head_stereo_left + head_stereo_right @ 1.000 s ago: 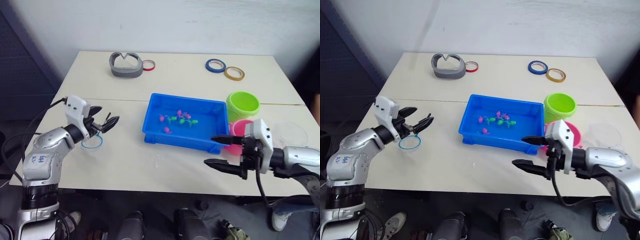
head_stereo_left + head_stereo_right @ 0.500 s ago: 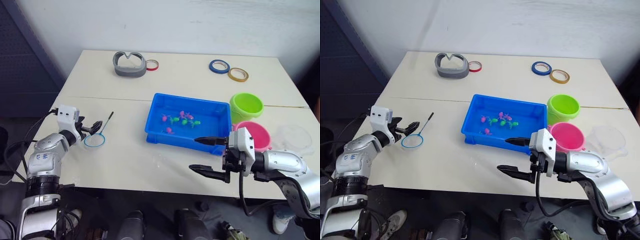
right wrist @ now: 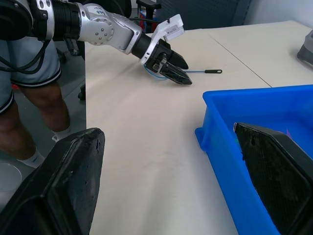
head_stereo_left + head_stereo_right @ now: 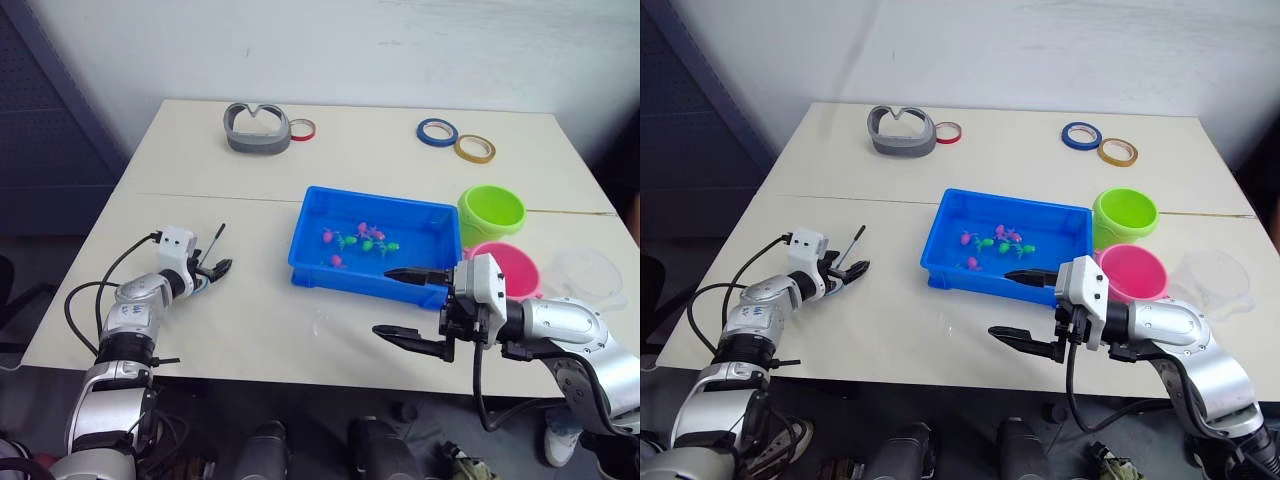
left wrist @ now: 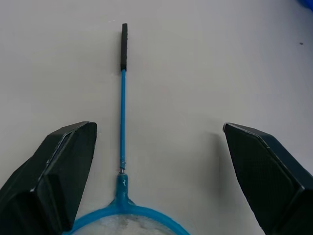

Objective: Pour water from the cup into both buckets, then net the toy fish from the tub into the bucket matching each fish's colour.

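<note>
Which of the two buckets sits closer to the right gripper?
The pink bucket: it stands just beyond the right gripper, while the lime green bucket sits farther back beside the tub.

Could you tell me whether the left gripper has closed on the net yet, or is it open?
Open. In the left wrist view the left gripper has its two fingers spread wide apart, with the net lying flat on the table between them, untouched.

I see a bright blue rectangular plastic tub (image 4: 372, 245) holding tiny pink and green plastic fish (image 4: 355, 239). Beside it I have a lime green round pail (image 4: 491, 213) and a pink round pail (image 4: 515, 268). The small net (image 5: 122, 132) has a light-blue hoop, blue wire and black grip. My table (image 4: 260, 330) is plain cream.
</note>
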Robot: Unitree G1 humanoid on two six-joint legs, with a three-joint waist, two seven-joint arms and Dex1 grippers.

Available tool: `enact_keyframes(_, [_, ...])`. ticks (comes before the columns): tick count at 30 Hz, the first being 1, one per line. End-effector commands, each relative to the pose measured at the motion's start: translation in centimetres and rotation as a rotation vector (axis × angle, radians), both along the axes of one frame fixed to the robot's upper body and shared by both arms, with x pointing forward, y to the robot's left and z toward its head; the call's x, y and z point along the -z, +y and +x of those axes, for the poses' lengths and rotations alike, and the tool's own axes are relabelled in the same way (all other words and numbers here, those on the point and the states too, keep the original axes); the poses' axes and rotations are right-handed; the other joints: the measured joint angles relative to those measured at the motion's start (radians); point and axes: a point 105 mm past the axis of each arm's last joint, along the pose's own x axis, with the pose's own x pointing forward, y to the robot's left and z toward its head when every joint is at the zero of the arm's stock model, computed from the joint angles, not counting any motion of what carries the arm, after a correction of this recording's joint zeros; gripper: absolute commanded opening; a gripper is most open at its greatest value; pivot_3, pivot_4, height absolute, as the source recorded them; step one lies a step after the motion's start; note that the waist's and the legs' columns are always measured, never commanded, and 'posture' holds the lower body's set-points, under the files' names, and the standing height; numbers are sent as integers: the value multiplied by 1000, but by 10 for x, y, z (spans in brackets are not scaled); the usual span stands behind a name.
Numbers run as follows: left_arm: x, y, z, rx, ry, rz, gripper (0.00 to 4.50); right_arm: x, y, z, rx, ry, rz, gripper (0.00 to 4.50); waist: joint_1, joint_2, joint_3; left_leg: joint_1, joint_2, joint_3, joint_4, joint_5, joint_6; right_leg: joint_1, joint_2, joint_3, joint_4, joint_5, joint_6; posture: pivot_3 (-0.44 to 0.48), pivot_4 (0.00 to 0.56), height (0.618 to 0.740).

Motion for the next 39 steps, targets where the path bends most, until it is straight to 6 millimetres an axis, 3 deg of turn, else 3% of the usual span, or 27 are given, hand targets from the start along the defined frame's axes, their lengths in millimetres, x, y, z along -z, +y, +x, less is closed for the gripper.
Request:
enact_keyframes(1, [-8, 11, 3, -50, -37, 20, 4500, -5, 4, -2, -20, -26, 13, 4478, 0, 0, 0, 0, 0, 0, 0, 0, 0, 0, 0, 0, 0, 0, 0, 0, 150, 740])
enact_keyframes(10, [-7, 5, 9, -33, -33, 12, 4500, -5, 5, -1, -10, -27, 25, 4478, 1, 0, 0, 0, 0, 0, 0, 0, 0, 0, 0, -2, 0, 0, 0, 0, 150, 740])
enact_keyframes(13, [-7, 5, 11, -38, -21, 23, 3703, -4, 4, -2, -2, -28, 21, 4500, 1, 0, 0, 0, 0, -1, 0, 0, 0, 0, 0, -5, 1, 0, 0, 0, 150, 740])
enact_keyframes(22, [-5, 6, 13, -32, -2, 53, 79, -5, 3, -3, 13, -27, 22, 4500, 2, 0, 0, 0, 0, -1, 0, 0, 0, 1, 0, -10, 1, 0, 0, 0, 150, 740])
enact_keyframes(30, [-7, 10, 13, -31, -9, 97, 79, -4, 4, -3, 15, -26, 25, 4500, 2, 0, 0, 0, 0, -2, 0, 0, 0, 1, -1, -11, 1, 0, 0, 0, 150, 740])
enact_keyframes(35, [-43, 18, 9, 62, -111, 242, 79, -7, 2, -2, 17, -29, 26, 4500, -3, -1, 0, 0, 0, -2, 0, 0, 0, 0, 0, -11, 1, 0, 0, 0, 150, 740])
enact_keyframes(39, [-82, -10, -14, 373, -187, 410, 79, -8, -1, 1, 20, -31, 22, 4500, -2, -1, 0, -1, 0, -4, 0, 0, -1, 0, -1, -8, 1, 0, 0, 0, 150, 740])
